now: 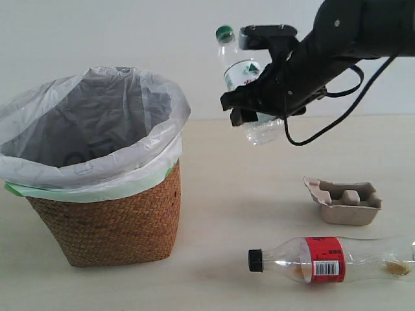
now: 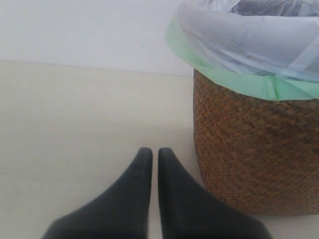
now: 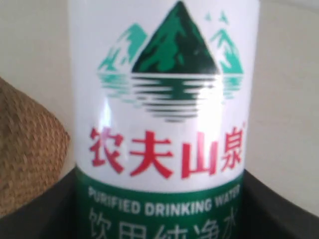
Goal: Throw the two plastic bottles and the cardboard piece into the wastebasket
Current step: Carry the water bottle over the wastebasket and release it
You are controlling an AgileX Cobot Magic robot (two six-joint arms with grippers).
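My right gripper [image 1: 254, 107] is shut on the shorter green-capped bottle [image 1: 241, 74], held in the air to the right of the wastebasket [image 1: 104, 214], cap up. In the right wrist view the bottle's green-white label [image 3: 167, 124] fills the frame between the dark fingers [image 3: 279, 209]. The longer bottle with black cap and red barcode label [image 1: 331, 259] lies on the table at the front right. The cardboard piece [image 1: 343, 201] sits behind it. My left gripper [image 2: 151, 154] is shut and holds nothing, well above the table beside the wastebasket's wicker wall [image 2: 254, 154].
The wastebasket's white bag [image 1: 91, 129] is folded over the rim and stands open. A black cable [image 1: 337, 116] loops under the right arm. The table [image 1: 246, 168] is pale beige.
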